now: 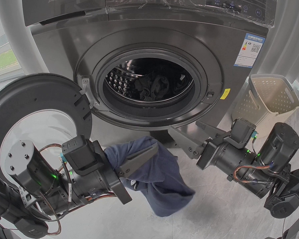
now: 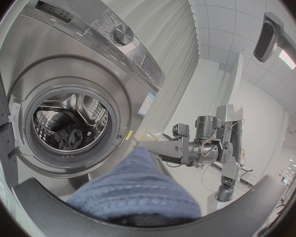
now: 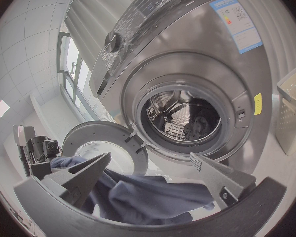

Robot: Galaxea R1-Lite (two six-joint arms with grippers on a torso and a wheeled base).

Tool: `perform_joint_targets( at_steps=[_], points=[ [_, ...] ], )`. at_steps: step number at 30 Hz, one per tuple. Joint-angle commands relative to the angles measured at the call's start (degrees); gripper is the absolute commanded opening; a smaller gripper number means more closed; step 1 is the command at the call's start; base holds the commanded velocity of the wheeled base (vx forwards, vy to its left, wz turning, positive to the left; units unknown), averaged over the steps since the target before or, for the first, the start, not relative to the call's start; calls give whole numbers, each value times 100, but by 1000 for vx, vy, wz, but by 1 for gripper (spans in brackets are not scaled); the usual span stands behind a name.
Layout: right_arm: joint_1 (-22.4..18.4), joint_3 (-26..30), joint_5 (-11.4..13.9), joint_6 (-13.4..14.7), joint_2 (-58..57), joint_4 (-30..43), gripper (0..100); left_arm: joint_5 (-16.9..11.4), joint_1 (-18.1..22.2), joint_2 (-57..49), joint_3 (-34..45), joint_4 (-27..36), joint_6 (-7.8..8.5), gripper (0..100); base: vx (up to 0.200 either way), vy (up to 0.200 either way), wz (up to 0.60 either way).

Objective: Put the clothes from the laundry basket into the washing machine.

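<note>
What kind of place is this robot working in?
Probably a laundry corner staged in an office or lab-like room: a front-loading washing machine with dark clothes inside, a plastic laundry basket beside it, and a tiled drop ceiling with long curtains.

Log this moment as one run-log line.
left gripper: shut on blue garment, in front of washing machine | right gripper: open, empty | drum: dark clothes inside | door: open | laundry basket: beside machine
</note>
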Motion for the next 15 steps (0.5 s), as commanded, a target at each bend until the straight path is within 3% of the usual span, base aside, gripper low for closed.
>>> perform_joint_targets(
  at_steps=[1,7,10,15],
  points=[
    [-235,141,-5,-5,-339,29,100,5,178,-62,-17,-51,-4,0,0,0,0],
    [-402,449,3,-40,-436,38,100,58,433,-97,-413,-43,-13,0,0,0,0],
    [-437,572,3,-76,-410,29,100,268,451,-97,-650,-43,-21,0,0,0,0],
    [-446,748,21,-111,-348,55,100,295,442,-246,-764,-34,-21,0,0,0,0]
  ],
)
